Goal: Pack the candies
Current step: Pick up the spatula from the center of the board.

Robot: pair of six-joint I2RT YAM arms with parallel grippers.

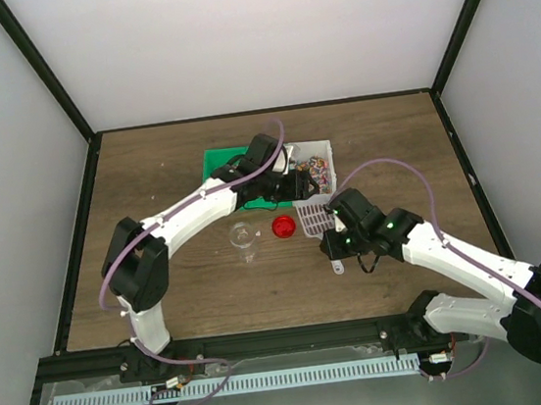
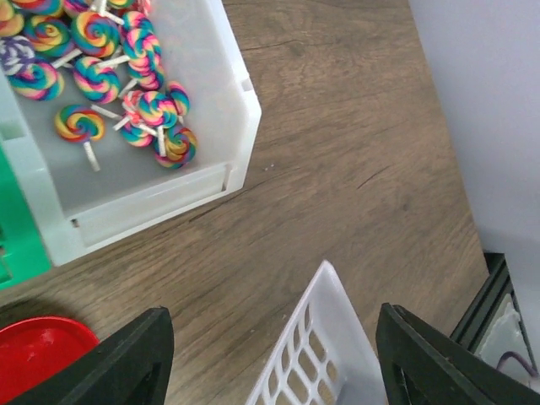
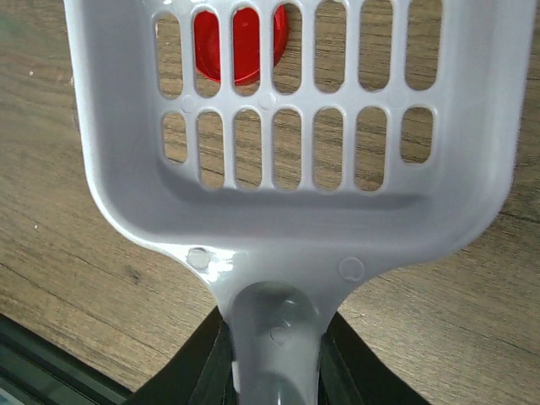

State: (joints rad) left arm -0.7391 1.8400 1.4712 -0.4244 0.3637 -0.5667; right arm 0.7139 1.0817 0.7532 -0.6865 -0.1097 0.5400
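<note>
Candies (image 2: 95,34): swirl lollipops, loose in white bin (image 2: 228,101). Left gripper (image 2: 272,337) fingers apart, empty; right gripper (image 3: 274,363) clamped on slotted scoop (image 3: 295,219) handle. Risks snagging sticks in slots, possibly tipping lollipops onto wooden table (image 2: 354,169).

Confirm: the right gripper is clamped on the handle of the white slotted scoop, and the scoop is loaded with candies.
Not loaded. The right gripper is clamped on the handle of the white slotted scoop, but the scoop is empty: the right wrist view shows only table and red lid through its slots.
</note>
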